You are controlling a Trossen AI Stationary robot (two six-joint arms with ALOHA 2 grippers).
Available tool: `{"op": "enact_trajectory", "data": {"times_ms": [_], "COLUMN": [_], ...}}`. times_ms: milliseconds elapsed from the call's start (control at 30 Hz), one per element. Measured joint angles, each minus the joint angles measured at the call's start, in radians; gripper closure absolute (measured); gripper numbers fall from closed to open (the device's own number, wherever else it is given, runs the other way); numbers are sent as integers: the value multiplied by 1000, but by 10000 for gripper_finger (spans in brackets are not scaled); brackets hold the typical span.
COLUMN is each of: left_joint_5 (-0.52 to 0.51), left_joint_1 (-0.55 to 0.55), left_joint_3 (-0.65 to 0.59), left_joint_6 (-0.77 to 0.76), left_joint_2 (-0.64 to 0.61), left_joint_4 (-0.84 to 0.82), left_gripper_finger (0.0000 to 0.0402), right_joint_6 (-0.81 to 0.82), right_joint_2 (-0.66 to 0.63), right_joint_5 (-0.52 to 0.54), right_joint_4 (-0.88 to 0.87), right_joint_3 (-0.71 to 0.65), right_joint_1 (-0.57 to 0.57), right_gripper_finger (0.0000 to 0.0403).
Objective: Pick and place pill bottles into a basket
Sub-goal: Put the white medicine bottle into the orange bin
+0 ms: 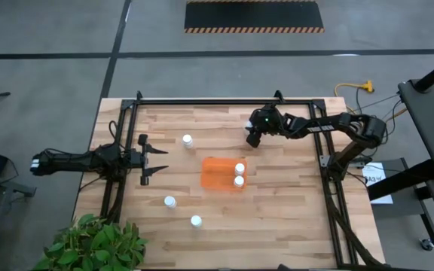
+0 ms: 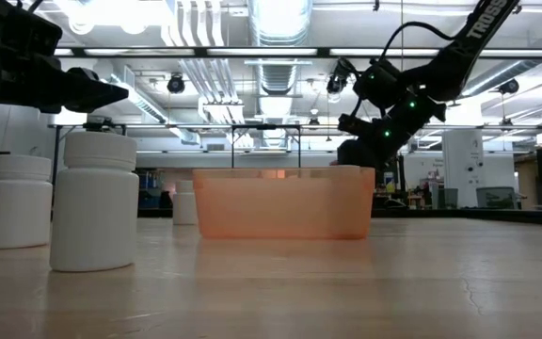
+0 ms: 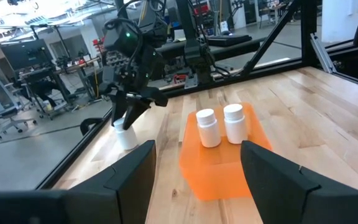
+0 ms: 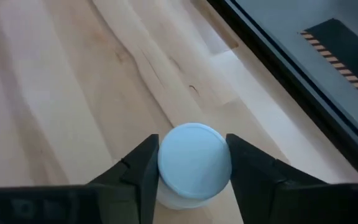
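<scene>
In the overhead view we see the right gripper [image 1: 250,129] above center, its fingers on either side of a pill bottle [image 4: 194,163] and touching its cap. The orange basket [image 1: 215,175] sits mid-table with two bottles [image 1: 239,175] at its right end. The left gripper [image 1: 151,159], at left, stands spread open. Three more bottles [image 1: 187,140] lie around the basket.

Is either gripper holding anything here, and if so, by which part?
The right gripper grips a small white pill bottle by its round cap, fingers on opposite sides. The left gripper is open, holding nothing.
</scene>
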Motion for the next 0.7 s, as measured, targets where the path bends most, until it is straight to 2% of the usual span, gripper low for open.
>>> {"op": "enact_trajectory", "data": {"times_ms": [300,700], "left_joint_5": [0,0], "left_joint_1": [0,0], "left_joint_3": [0,0], "left_joint_6": [0,0], "left_joint_2": [0,0], "left_joint_4": [0,0], "left_gripper_finger": [184,184], "right_joint_6": [24,-12], "right_joint_2": [-17,-197], "right_joint_5": [-112,-131], "right_joint_4": [-6,-107], "right_joint_3": [0,0], "right_joint_1": [11,136], "right_gripper_finger": [258,258]}}
